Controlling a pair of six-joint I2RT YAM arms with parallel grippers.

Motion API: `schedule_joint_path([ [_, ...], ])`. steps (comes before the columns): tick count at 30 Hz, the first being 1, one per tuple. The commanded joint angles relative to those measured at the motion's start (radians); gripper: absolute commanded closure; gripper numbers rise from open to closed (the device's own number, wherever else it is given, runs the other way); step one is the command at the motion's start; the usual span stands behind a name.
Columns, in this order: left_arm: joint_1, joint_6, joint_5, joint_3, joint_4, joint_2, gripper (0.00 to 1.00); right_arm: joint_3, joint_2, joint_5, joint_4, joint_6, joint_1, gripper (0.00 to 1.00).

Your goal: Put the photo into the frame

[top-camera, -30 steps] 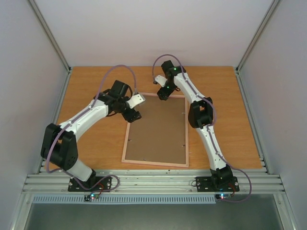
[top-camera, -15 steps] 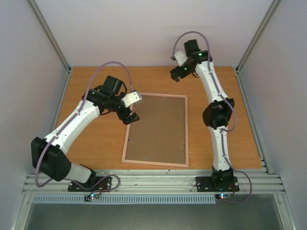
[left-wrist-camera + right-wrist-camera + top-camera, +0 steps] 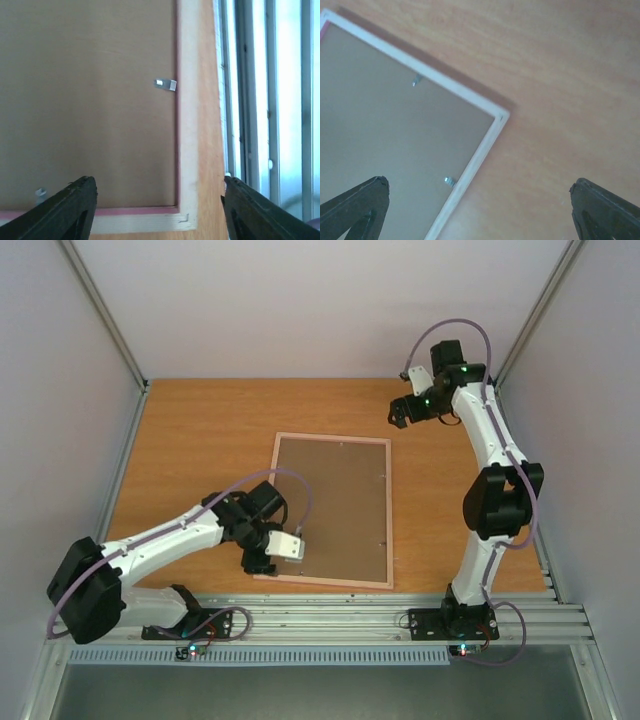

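Lying back-up on the table [image 3: 200, 430], the frame [image 3: 187, 125] shows brown backing [image 3: 330, 510].

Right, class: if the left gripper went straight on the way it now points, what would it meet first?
Probably the brown backing board, just inside the frame at its near corner; the left gripper points down at it, jaws open. Depth is unclear.

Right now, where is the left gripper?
In the top view, the left gripper hangs open over the near left corner of the frame, close to the near edge of the table.
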Motion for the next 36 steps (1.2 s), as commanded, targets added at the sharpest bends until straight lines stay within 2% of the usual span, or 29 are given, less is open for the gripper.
schedule_joint_path([
  [1, -0.074, 0.041, -0.018, -0.102, 0.082, -0.032, 0.35, -0.148, -0.118, -0.073, 0.027, 0.087, -0.025, 0.01],
  [4, -0.118, 0.027, -0.044, -0.174, 0.148, -0.042, 0.41, -0.23, -0.162, -0.115, 0.025, 0.135, -0.036, 0.02],
  [12, -0.196, -0.045, -0.169, -0.245, 0.326, 0.011, 0.49, -0.365, -0.213, -0.243, 0.002, 0.224, -0.111, 0.01],
  [21, -0.258, -0.075, -0.237, -0.287, 0.375, 0.013, 0.61, -0.473, -0.271, -0.33, -0.017, 0.249, -0.19, 0.02],
  [25, -0.257, -0.137, -0.255, -0.247, 0.384, 0.05, 0.76, -0.535, -0.279, -0.404, -0.011, 0.282, -0.215, 0.01],
  [29, -0.243, -0.211, -0.22, -0.173, 0.341, 0.063, 0.97, -0.606, -0.272, -0.511, -0.006, 0.309, -0.274, 0.02],
  [30, -0.236, -0.228, -0.21, -0.156, 0.335, 0.06, 0.99, -0.627, -0.268, -0.546, -0.01, 0.309, -0.291, 0.01],
  [36, -0.17, -0.292, -0.103, -0.062, 0.285, 0.005, 0.99, -0.741, -0.235, -0.667, -0.055, 0.278, -0.34, 0.03],
])
